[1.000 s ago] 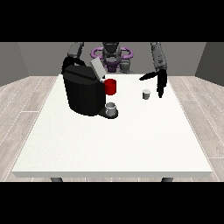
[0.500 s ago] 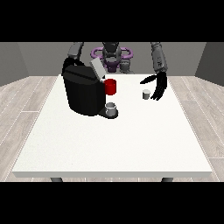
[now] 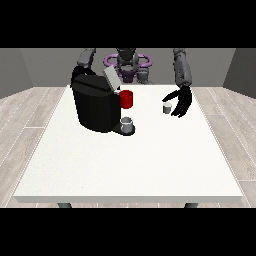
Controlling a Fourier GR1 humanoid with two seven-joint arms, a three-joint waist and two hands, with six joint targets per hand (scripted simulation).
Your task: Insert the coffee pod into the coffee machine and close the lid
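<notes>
Looking from the near edge of the bench (image 3: 125, 175), we find its whole front half bare, with everything gathered toward the far side. First comes the coffee machine (image 3: 95, 102), standing left of the middle, with a small grey cup (image 3: 127, 122) set on its drip plate, presumably to catch the brew; what the cup contains we cannot tell. A red part (image 3: 126, 99) shows on the machine's front above that cup, and the lid (image 3: 111, 79) is tilted up, which we take to mean the chamber is waiting for a pod. Toward the right edge sits the coffee pod (image 3: 167, 108), a small pale cup standing upright on the bench, not yet in the machine. Just beside it, the hand at the view's right (image 3: 181, 101) hovers with its fingers spread and partly curved around the pod, holding nothing, as we read it; we judge it is poised for a grasp. The other hand is hidden behind the machine.
</notes>
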